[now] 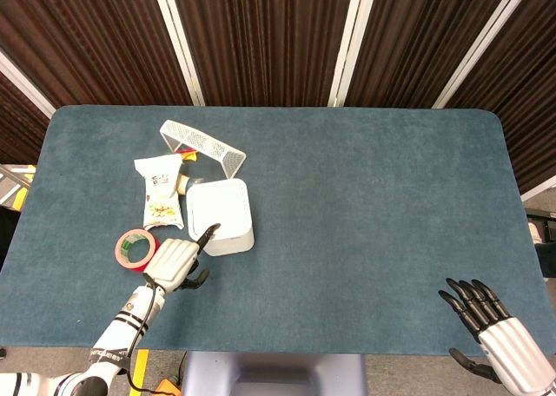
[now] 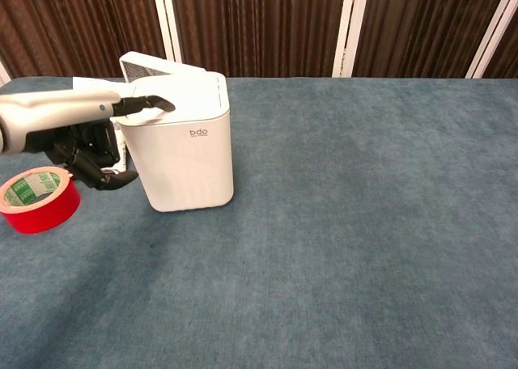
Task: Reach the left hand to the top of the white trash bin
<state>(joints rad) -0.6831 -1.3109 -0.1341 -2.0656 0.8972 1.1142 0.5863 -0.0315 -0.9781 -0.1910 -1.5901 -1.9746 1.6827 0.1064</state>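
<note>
The white trash bin (image 1: pixel 221 215) (image 2: pixel 183 142) stands upright on the blue table (image 1: pixel 365 205), directly ahead of the left hand (image 1: pixel 174 263) (image 2: pixel 77 134), whose one extended finger (image 2: pixel 150 103) reaches over the near left edge of the bin's top while its other fingers curl under, holding nothing. Just to that hand's left lies a roll of red tape (image 1: pixel 134 247) (image 2: pixel 36 197), with a snack packet (image 1: pixel 160 190) beyond it and a white perforated rack standing behind the bin. Far off to the right, at the table's near edge, the right hand (image 1: pixel 491 326) rests with its dark fingers apart and empty.
</note>
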